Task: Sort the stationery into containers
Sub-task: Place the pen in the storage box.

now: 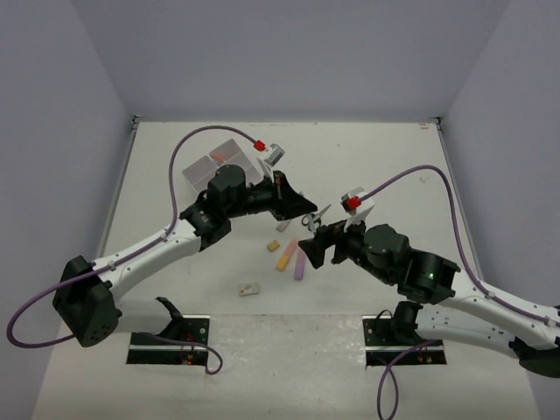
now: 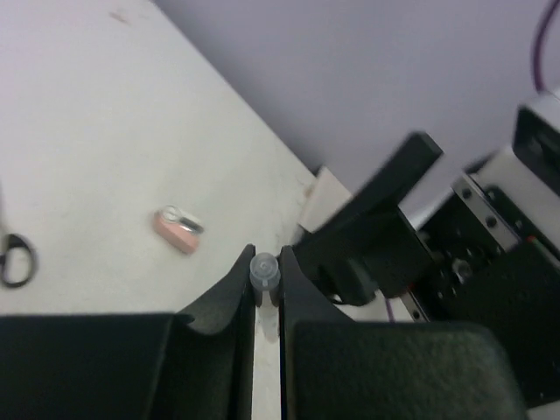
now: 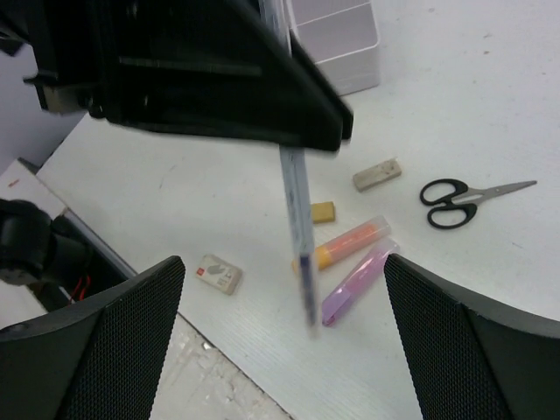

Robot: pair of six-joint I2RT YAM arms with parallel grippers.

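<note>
White counter (image 1: 376, 166) fills the overhead view, and the 4 joined translucent bins (image 1: 219, 162) stand on it left of centre, partly behind the left arm. The left claw (image 1: 296, 208) reaches out just right of the bins, and the right claw (image 1: 317, 248) faces it from close by. The black-handled scissors (image 1: 315, 216) lie near both. An orange highlighter (image 1: 286, 255) and a purple highlighter (image 1: 299, 262) lie side by side just left of the right claw. A small beige eraser (image 1: 273, 245) sits beside them, and a white eraser (image 1: 249, 288) lies apart, nearer the arm bases.

From the left wrist, the left claw is pinched almost closed on the capped end of a thin pen (image 2: 263, 271), which stands between its fingers. A small pink piece (image 2: 178, 229) lies on the counter beyond, and 1 scissor loop shows at the left edge.

From the right wrist, the right claw's fingers (image 3: 96, 341) stand wide apart with nothing in them. The pen hangs down between them from the left claw above, touching neither finger. Its blurred lower tip hangs clear of the counter. Both highlighters lie just right of it.
</note>
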